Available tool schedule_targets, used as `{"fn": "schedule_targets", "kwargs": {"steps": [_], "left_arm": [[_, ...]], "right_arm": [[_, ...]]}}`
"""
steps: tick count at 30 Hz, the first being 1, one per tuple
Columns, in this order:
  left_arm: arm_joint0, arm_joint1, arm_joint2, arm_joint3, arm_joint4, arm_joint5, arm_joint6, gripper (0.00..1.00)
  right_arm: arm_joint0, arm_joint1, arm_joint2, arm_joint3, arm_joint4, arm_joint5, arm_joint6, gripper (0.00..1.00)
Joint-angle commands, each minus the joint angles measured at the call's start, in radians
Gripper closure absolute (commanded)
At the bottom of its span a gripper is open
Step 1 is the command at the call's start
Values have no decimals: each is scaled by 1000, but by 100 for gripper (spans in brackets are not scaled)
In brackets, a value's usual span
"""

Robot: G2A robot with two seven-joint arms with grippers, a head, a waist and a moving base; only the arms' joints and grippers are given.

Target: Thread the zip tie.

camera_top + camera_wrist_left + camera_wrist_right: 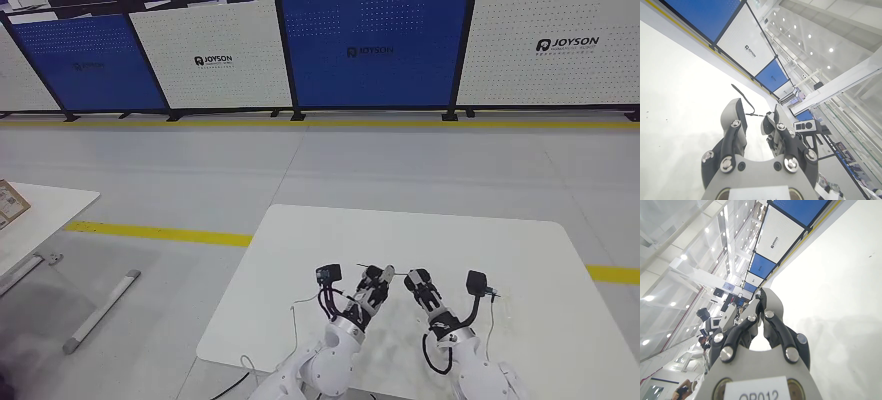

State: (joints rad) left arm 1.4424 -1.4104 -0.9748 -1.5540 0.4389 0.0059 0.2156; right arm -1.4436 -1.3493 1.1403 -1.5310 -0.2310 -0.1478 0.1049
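Black zip tie [748, 103] clenched in your right end effector [760, 294] | left end effector [757, 103] released | white bench [480, 240]

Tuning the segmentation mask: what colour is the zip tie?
The zip tie is black. It shows best in the left wrist view, against the white table.

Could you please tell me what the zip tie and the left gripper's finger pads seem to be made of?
The zip tie looks like thin matte black plastic: it curves without kinking. The pads on the left gripper look like black rubber, judging by their ribbed faces, though hard plastic is possible.
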Motion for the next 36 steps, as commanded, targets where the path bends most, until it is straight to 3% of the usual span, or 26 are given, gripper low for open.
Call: {"fn": "schedule_targets", "kwargs": {"steps": [1,5,13,23,26,29,32,36], "left_arm": [[-2,-1,2,3,0,3,-1,85],[-5,-2,3,4,2,6,0,100],[-8,-3,5,7,2,14,0,100],[2,-1,8,-9,-21,-16,-52,100],[3,0,2,-13,-16,-11,-40,100],[2,-1,4,-10,-4,-1,-29,85],[-1,-2,6,-7,3,4,-22,88],[-3,-2,8,-4,3,5,-22,66]], "right_arm": [[0,0,0,0,-4,-1,-1,100],[-2,0,-1,-1,-12,0,-2,100],[-3,-1,0,-1,-15,-4,-2,100],[-2,-2,-2,-3,-21,-12,3,100],[-9,-2,4,-8,-11,-27,-8,100],[-14,-2,10,-13,-9,-31,-12,100],[-18,-2,13,-16,-6,-34,-17,100],[-19,-2,14,-17,-11,-32,-16,100]]}}
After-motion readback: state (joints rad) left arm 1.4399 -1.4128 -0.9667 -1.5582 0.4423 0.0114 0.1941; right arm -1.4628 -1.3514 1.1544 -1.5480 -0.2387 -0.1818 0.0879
